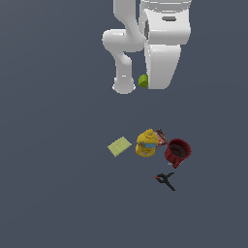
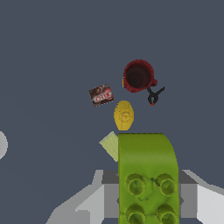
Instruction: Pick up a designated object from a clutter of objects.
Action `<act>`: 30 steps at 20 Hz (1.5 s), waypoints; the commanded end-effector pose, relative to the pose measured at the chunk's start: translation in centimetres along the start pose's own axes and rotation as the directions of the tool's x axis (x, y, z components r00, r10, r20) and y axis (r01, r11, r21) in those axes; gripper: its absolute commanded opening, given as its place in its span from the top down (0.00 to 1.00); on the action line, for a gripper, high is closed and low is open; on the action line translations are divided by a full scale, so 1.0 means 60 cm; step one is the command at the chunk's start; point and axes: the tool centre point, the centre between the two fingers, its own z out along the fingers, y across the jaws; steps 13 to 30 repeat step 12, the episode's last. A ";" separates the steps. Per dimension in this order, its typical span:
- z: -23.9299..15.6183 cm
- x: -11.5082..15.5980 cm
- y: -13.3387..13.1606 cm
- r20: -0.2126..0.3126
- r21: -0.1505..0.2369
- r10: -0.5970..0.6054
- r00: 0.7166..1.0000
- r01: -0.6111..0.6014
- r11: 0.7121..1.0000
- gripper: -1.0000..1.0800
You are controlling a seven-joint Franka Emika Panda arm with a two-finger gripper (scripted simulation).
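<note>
The fingers [image 2: 148,192] hold the green block [image 2: 146,175] between them, lifted high above the worktop [image 1: 53,145] — the grip looks short, so a slip would drop it among the yellow bottle [image 1: 146,144], red mug [image 1: 178,152] and pale pad [image 1: 119,146] below.

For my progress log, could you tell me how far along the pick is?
Done: the green block sits between the gripper fingers, lifted well above the yellow bottle, red mug, pad and clamp. In hand: holding it aloft. Left: nothing visible.
</note>
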 end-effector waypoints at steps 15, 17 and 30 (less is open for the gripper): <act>-0.066 0.014 0.007 0.000 0.001 0.001 1.000 -0.001 1.000 1.00; -0.066 0.014 0.007 0.000 0.001 0.001 1.000 -0.001 1.000 1.00; -0.066 0.014 0.007 0.000 0.001 0.001 1.000 -0.001 1.000 1.00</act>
